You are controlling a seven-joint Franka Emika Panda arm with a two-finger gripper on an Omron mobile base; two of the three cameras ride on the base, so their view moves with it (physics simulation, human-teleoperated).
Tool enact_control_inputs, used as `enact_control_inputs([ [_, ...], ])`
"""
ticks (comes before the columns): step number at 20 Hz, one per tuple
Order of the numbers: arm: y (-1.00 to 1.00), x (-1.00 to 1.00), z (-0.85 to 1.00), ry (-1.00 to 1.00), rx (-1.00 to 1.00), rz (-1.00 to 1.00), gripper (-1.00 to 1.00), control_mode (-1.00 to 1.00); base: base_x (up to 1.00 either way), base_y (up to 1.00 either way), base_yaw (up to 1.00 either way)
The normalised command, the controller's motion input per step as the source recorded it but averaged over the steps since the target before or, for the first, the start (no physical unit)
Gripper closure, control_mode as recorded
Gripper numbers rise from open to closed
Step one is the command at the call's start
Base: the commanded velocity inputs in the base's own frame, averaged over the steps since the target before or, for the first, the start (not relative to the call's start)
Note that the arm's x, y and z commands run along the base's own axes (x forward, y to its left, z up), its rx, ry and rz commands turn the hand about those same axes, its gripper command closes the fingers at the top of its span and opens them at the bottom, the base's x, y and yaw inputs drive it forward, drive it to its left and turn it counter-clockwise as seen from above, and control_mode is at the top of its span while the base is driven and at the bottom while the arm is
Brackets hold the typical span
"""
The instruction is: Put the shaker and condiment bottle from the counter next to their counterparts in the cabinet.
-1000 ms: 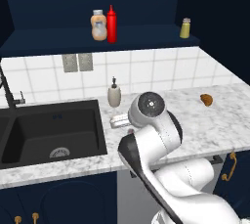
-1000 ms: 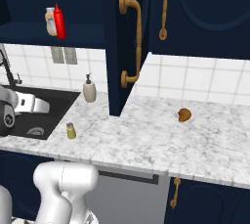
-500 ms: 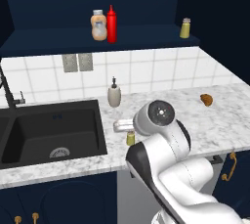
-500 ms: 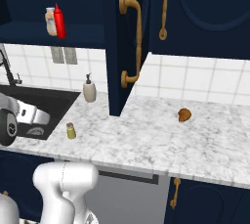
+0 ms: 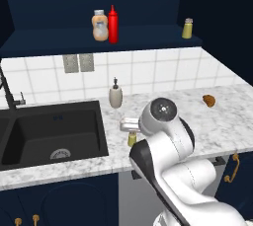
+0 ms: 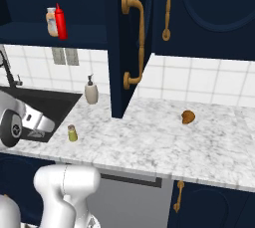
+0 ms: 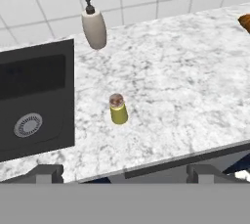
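Lighting: even, diffuse, rendered; no single source evident. Counter [image 7: 185, 86] bright, without glare. Cabinet [image 5: 59, 3] recess and sink [image 5: 49, 131] basin dim, detail there faint. Shadows: soft, small patch at the shaker [image 7: 117, 109] base, ahead of the fingertips. Sharpness: slightly soft throughout; no motion blur, no edge distortion.

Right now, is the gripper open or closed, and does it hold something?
Gripper: open, fingers wide apart, holding nothing; the shaker stands free on the counter ahead of it.
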Motion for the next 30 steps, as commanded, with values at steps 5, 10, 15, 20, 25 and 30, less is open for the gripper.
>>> enact_control_inputs([
  [5, -0.23, 0.05, -0.26, 0.09, 0.02, -0.07, -1.00, -1.00, 0.00, 0.00, 0.00],
  [10, -0.09, 0.03, -0.08, 0.05, 0.08, -0.02, -1.00, -1.00, 0.00, 0.00, 0.00],
  [15, 0.00, 0.17, 0.00, 0.03, 0.06, 0.00, -1.00, -1.00, 0.00, 0.00, 0.00],
  [20, -0.04, 0.29, -0.10, 0.00, 0.00, 0.00, -1.00, -1.00, 0.00, 0.00, 0.00],
  [25, -0.01, 0.31, -0.09, 0.00, 0.00, 0.00, -1.00, -1.00, 0.00, 0.00, 0.00],
  [30, 0.00, 0.17, -0.01, 0.00, 0.01, 0.00, -1.00, -1.00, 0.00, 0.00, 0.00],
])
